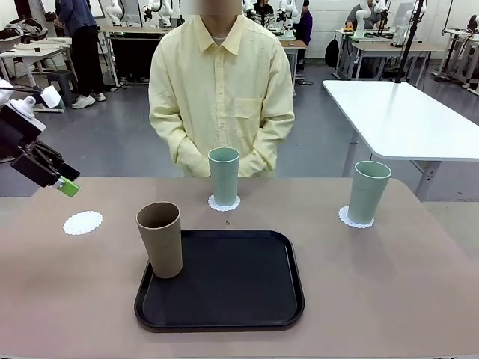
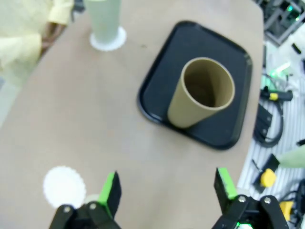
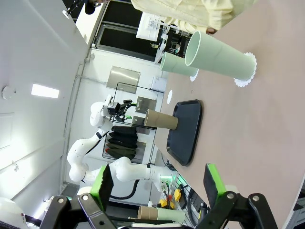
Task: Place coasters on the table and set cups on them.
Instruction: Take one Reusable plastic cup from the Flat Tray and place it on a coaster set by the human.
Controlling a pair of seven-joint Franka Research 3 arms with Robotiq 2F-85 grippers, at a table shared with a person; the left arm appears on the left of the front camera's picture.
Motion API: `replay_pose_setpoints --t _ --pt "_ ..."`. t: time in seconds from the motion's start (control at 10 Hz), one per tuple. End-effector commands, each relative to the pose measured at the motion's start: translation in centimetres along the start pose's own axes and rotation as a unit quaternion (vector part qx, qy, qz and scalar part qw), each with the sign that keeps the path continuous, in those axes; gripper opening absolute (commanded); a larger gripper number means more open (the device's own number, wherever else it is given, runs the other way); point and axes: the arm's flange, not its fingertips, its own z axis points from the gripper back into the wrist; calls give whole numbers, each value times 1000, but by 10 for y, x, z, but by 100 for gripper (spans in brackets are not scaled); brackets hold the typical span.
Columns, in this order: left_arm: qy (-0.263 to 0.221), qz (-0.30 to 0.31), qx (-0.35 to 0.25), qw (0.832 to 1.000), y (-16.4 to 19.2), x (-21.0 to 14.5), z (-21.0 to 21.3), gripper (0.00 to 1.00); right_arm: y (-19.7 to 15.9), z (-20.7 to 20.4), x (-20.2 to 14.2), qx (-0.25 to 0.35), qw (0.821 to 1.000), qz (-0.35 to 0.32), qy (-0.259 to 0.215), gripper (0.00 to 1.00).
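- Left fingers point(image 2: 110, 190): spread wide with nothing between the pads, touching nothing. In the front view they point(image 1: 66, 187) hang above the desk point(image 1: 374, 284), clear of its surface.
- Bare coaster point(image 2: 64, 186): lies flat on the desk just outside one left finger, level with its tip and not between the pair. It carries no cup. The front view shows it point(image 1: 82, 222) below and a little ahead of the fingertips.
- Tan cup point(image 2: 202, 95): stands upright well ahead of the left fingers, in line with the gap between them and nearer the finger away from the bare coaster. It rests on the near corner of the black tray point(image 2: 190, 43), not on a coaster. See also the front view, with cup point(image 1: 160, 239) and tray point(image 1: 232, 292).
- Middle mint cup point(image 2: 105, 21): farther ahead of the left fingers than the tan cup, on the bare coaster's side. It stands on its own coaster point(image 2: 108, 43), directly before the person point(image 1: 221, 90).
- Right fingers point(image 3: 103, 183): spread wide, empty, in contact with nothing.
- Outer mint cup point(image 3: 219, 55): well beyond the right fingertips, upright on its scalloped coaster point(image 3: 247, 71). Beyond it stand the middle mint cup point(image 3: 178, 64), the tan cup point(image 3: 161, 119) and the tray point(image 3: 186, 129).
- Front view: the outer mint cup point(image 1: 367, 191) and the middle mint cup point(image 1: 224, 173) each sit on a coaster.
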Motion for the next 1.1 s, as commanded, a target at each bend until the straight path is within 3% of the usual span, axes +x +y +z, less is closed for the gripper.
replay_pose_setpoints --t 0.0,0.3,0.6,0.8,1.0 --pt "2 1 -3 1000 0 -1 -2 100 -1 -1 0 -2 1000 -3 -1 100" --pt "-45 -128 -89 987 15 -3 -30 100 -1 -1 0 -2 1000 -3 -1 100" --pt "-135 -204 -180 953 33 -27 -53 100 -1 -1 0 -2 1000 -3 -1 100" --pt "-188 -237 -170 938 36 -44 -70 100 -1 -1 0 -2 1000 -3 -1 100" --pt "-226 -236 -106 939 35 -57 -97 100 -1 -1 0 -2 1000 -3 -1 100"
